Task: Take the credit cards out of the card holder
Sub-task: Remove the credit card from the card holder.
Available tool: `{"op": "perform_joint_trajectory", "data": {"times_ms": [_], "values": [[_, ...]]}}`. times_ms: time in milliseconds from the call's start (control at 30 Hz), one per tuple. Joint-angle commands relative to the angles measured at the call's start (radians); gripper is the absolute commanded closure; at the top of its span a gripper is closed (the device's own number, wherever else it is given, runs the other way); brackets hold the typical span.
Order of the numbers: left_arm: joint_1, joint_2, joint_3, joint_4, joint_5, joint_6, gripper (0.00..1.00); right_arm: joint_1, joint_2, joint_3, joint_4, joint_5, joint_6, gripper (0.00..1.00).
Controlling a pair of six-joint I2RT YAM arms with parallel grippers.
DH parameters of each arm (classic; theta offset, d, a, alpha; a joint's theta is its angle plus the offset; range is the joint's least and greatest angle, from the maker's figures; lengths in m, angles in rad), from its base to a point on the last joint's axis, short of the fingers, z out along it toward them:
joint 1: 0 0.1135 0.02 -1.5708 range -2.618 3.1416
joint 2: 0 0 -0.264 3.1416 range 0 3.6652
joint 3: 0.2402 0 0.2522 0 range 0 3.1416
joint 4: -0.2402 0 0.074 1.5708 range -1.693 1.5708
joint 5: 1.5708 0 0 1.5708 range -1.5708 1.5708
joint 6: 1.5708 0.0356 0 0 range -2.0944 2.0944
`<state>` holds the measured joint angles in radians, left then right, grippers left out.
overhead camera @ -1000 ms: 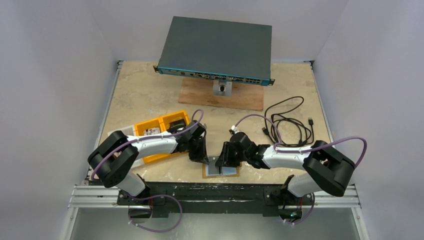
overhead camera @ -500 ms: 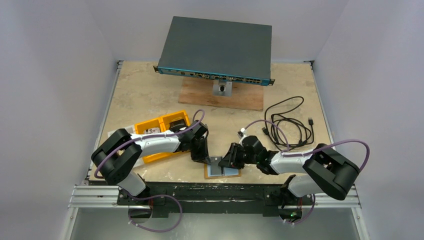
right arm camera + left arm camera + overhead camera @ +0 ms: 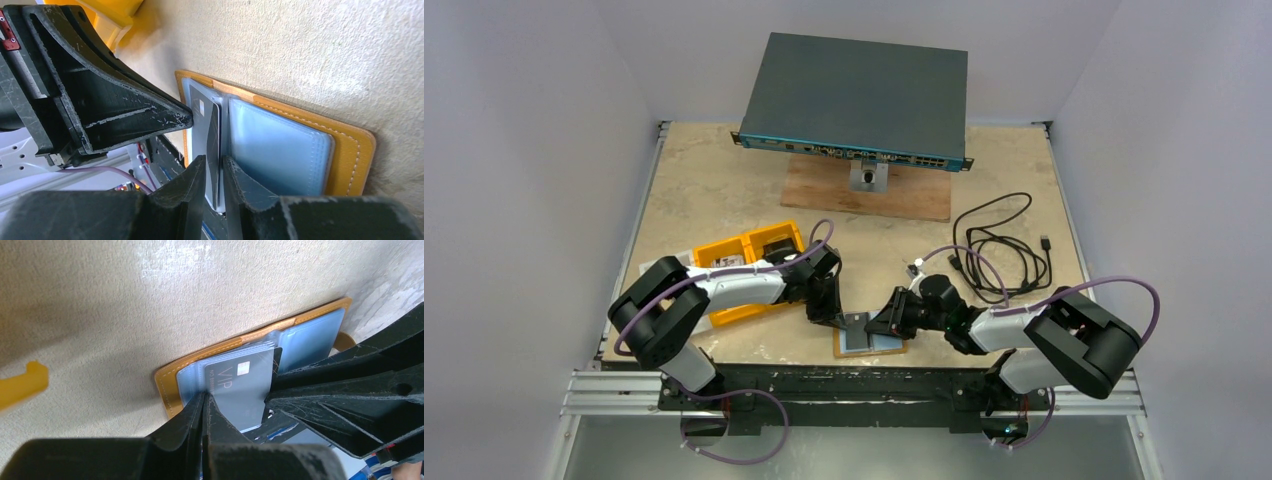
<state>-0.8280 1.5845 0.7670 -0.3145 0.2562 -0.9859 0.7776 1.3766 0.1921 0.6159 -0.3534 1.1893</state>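
Where the right hand [image 3: 214, 161] pinches it, the credit card [image 3: 203, 120] can be seen.

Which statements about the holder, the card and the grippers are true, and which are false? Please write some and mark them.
1. The holder lies open on the table. True.
2. The right gripper pinches a card. True.
3. The card reads "VISA". False: it reads "VIP".
4. The left gripper is wide open. False: its fingers are shut together.
5. The cable lies on the holder. False: it lies far to the right of it.
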Motion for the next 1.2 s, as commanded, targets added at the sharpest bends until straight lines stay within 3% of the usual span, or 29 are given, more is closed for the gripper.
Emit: {"op": "perform_joint_trajectory", "data": {"times_ms": [0, 233, 367, 567, 867, 1033, 1167], "values": [[-0.015, 0.054, -0.024, -0.067, -0.087, 0.007, 1.00, -0.003, -0.007, 0.005, 0.073, -0.028, 0.013, 0.82], [-0.014, 0.037, -0.045, -0.054, -0.084, -0.001, 1.00, -0.004, 0.013, 0.021, 0.057, -0.031, -0.007, 0.94], [-0.014, 0.041, -0.049, -0.055, -0.090, -0.011, 1.00, -0.003, -0.016, 0.036, -0.037, -0.001, -0.043, 0.99], [-0.012, 0.037, -0.049, -0.087, -0.117, -0.011, 1.00, -0.004, -0.088, 0.091, -0.275, 0.090, -0.129, 1.00], [-0.003, 0.056, -0.020, -0.103, -0.116, 0.007, 1.00, -0.003, -0.137, 0.089, -0.348, 0.130, -0.159, 1.00], [-0.003, 0.069, -0.006, -0.103, -0.106, 0.018, 1.00, -0.004, -0.119, 0.091, -0.325, 0.111, -0.166, 0.92], [-0.003, 0.072, -0.006, -0.097, -0.102, 0.020, 1.00, -0.003, -0.117, 0.086, -0.305, 0.102, -0.162, 0.77]]}}
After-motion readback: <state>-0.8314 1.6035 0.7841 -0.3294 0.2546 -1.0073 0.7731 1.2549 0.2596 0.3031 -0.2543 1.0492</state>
